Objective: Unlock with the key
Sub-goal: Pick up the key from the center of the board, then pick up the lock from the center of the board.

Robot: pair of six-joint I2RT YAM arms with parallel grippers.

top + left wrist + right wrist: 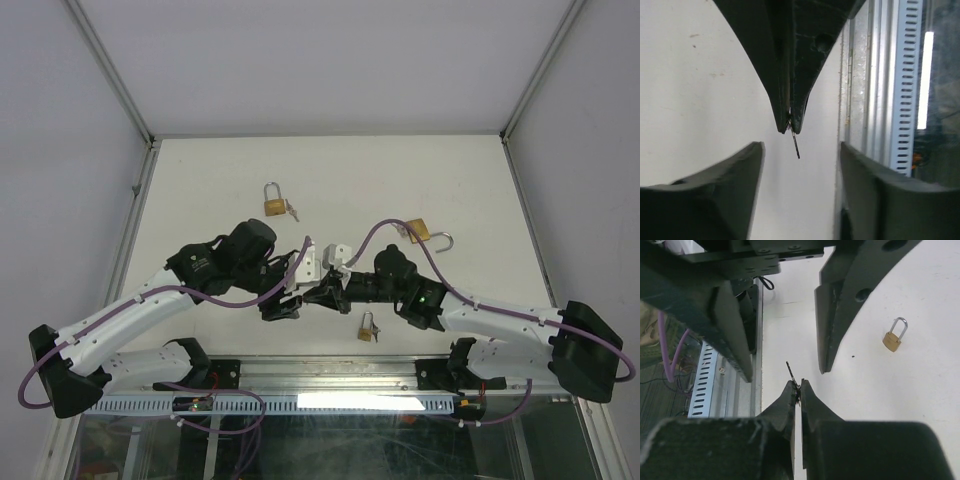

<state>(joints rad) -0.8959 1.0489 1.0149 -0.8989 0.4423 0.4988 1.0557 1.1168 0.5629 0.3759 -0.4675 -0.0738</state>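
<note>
My right gripper (798, 384) is shut on a thin dark key (791, 371), whose blade sticks out past the fingertips. My left gripper (801, 150) is open and faces it, and the key (795, 146) hangs just before the gap between the left jaws. In the top view the two grippers meet at the table's near middle, left (284, 305) and right (322, 296). A brass padlock with a closed shackle (273, 201) lies at the far left and also shows in the right wrist view (892, 338).
A brass padlock with an open shackle (426, 233) lies behind the right arm. A small padlock (368, 328) lies near the front edge. The metal rail (330, 375) runs along the near edge, close under both grippers.
</note>
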